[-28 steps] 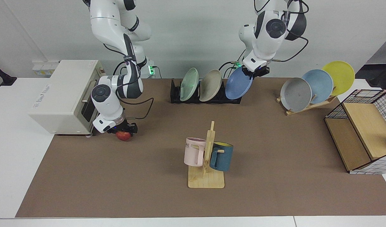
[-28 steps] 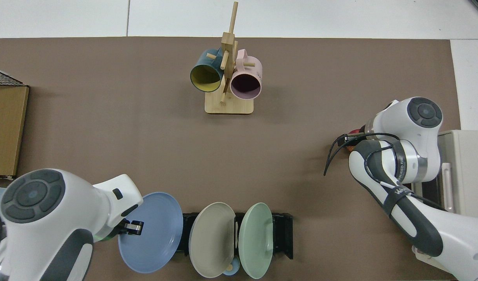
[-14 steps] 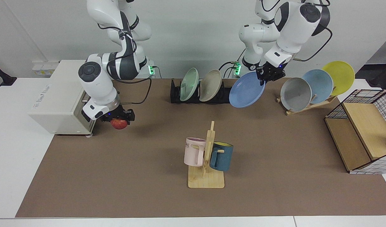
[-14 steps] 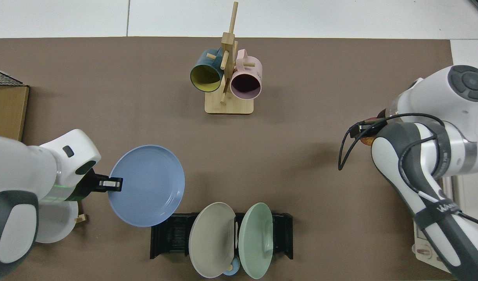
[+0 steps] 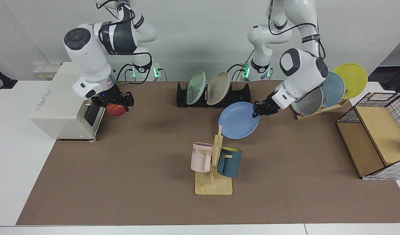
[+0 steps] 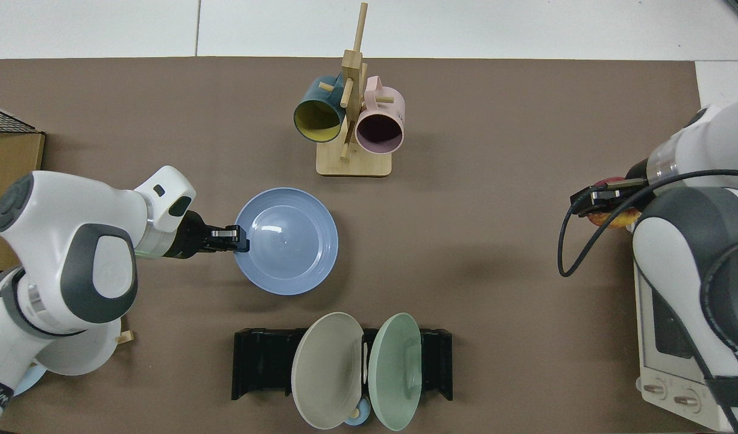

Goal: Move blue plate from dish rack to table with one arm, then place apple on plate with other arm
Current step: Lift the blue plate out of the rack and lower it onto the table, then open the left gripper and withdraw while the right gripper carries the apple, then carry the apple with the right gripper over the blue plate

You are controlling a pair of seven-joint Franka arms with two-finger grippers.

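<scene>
Over the brown table (image 5: 128, 182), left hand (image 5: 260, 110) pinches the blue plate (image 5: 238, 120); right hand (image 5: 112, 101) clamps the apple (image 5: 116, 110)

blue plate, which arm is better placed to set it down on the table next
Left: its end effector already grips the blue plate by the rim, above the table. The right end effector is holding the apple.

Apple (image 6: 610, 218) mostly hidden from above under right gripper (image 6: 604, 202) and its cable. Grey plate (image 5: 306, 101) behind left arm's wrist, half covered. Wire basket (image 5: 383, 130) beyond left gripper (image 5: 258, 111) cut by picture edge. Small pale-blue thing (image 6: 357, 416) peeking below rack plates, too little showing to tell. Both arms' upper links run out of frame.
</scene>
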